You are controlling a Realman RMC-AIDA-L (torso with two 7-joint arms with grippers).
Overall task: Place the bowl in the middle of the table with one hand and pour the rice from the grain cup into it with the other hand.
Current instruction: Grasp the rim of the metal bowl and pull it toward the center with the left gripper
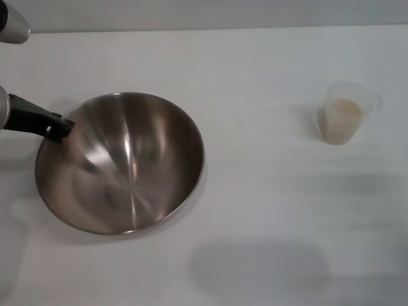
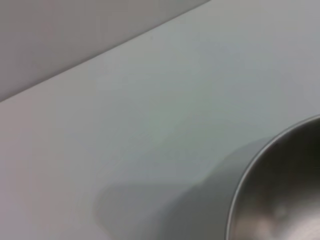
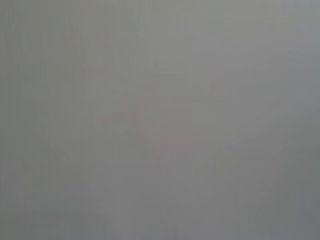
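Observation:
The bowl (image 1: 121, 162), a wide shiny steel one, is on the left half of the white table (image 1: 268, 70), and its inside shows nothing in it. My left gripper (image 1: 58, 126) comes in from the left edge, its black fingers closing on the bowl's left rim. The left wrist view catches only a part of the bowl (image 2: 280, 190) and bare table (image 2: 150, 115). At the right stands the grain cup (image 1: 345, 113), small and clear, upright, with pale rice (image 1: 344, 109) inside. My right gripper is out of view, and its wrist view shows only plain grey.
A grey wall strip runs along the table's far edge (image 1: 210, 27). A soft shadow (image 1: 258, 268) lies on the table near the front, between the bowl and the cup. White tabletop separates the bowl from the cup.

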